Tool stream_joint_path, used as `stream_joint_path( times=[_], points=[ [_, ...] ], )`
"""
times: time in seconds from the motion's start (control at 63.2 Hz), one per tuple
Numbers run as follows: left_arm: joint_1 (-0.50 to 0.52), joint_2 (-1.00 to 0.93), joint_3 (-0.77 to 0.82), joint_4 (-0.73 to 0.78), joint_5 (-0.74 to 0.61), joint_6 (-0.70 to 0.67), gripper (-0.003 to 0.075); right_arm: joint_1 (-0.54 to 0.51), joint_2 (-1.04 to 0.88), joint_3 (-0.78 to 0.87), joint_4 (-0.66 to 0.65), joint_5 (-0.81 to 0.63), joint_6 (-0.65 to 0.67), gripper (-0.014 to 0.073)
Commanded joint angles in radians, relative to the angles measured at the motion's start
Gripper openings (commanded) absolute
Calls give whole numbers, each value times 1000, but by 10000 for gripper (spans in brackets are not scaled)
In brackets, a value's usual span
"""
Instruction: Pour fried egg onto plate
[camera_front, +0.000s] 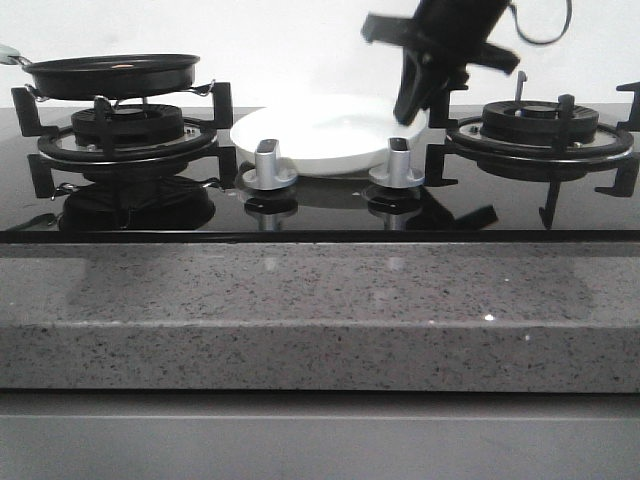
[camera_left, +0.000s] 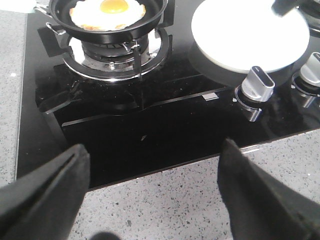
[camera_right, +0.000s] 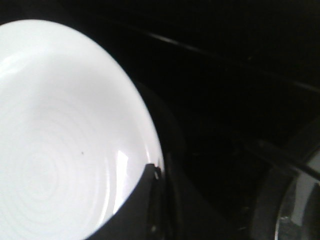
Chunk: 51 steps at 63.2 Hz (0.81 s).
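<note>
The fried egg (camera_left: 107, 11), white with an orange yolk, lies flat in the black pan (camera_left: 102, 37). The pan (camera_front: 110, 75) stands on the left burner. A white plate (camera_front: 310, 135) rests on the black hob between the burners, and it shows bright in the right wrist view (camera_right: 60, 130). My right gripper (camera_front: 408, 112) points down at the plate's right rim; one dark finger (camera_right: 142, 210) lies over the rim, and the jaws look closed on it. My left gripper (camera_left: 154, 146) hangs open over the counter's front edge, nothing in it. The front view does not show it.
Two silver knobs (camera_front: 268, 165) (camera_front: 398, 162) stand in front of the plate. A bare right burner grate (camera_front: 540, 125) sits beside my right arm. The speckled grey counter (camera_front: 320, 300) runs along the front of the black glass hob (camera_left: 150, 115).
</note>
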Motion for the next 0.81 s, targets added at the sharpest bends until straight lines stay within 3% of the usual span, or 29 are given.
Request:
stream_joint_path(
  times=[0.0, 0.19, 0.507, 0.792],
  points=[
    [-8, 6, -36, -3, -69, 0, 531, -4, -136, -24, 8, -53, 0, -117],
    [-8, 6, -36, -3, -69, 0, 531, 14, -303, 116, 46, -79, -17, -117],
    [-8, 6, -36, -3, -69, 0, 531, 96, -608, 650, 48, -347, -51, -117],
    [-8, 6, -36, -3, -69, 0, 531, 103, -631, 801, 49, -410, -51, -117]
  ],
)
